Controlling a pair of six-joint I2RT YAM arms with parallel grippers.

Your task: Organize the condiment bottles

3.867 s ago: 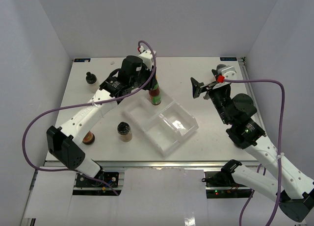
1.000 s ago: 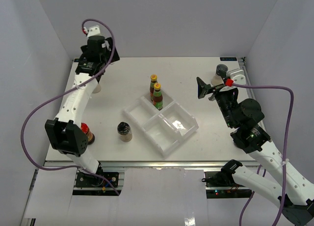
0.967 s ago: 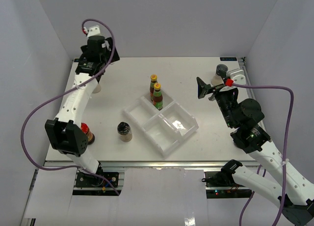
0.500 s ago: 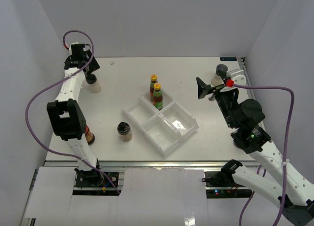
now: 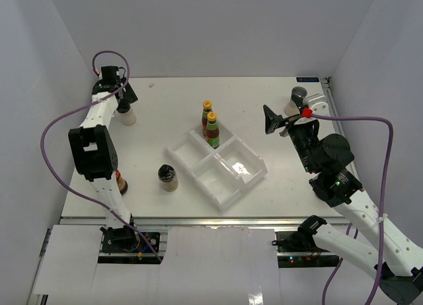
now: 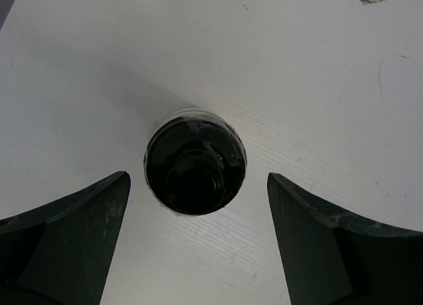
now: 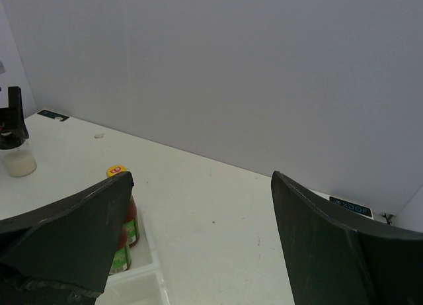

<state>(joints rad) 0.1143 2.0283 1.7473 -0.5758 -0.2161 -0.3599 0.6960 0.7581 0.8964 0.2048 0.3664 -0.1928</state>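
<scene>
Two slim, dark, yellow-capped sauce bottles [image 5: 207,113] [image 5: 212,130] stand at the far corner of the clear plastic tray [image 5: 228,186]. The left pincer [image 6: 198,178], jaws apart, hangs over one pale, round, black-capped bottle [image 6: 195,166] at the far left of the worktop [image 5: 158,106]. The right pincer [image 7: 199,179] gapes, empty.

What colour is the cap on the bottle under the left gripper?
Black. The cap shows best in the left wrist view, seen from straight above.

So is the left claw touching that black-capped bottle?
Apart. In the left wrist view the left gripper's open fingers flank the bottle, with bare white table showing between it and each finger.
</scene>
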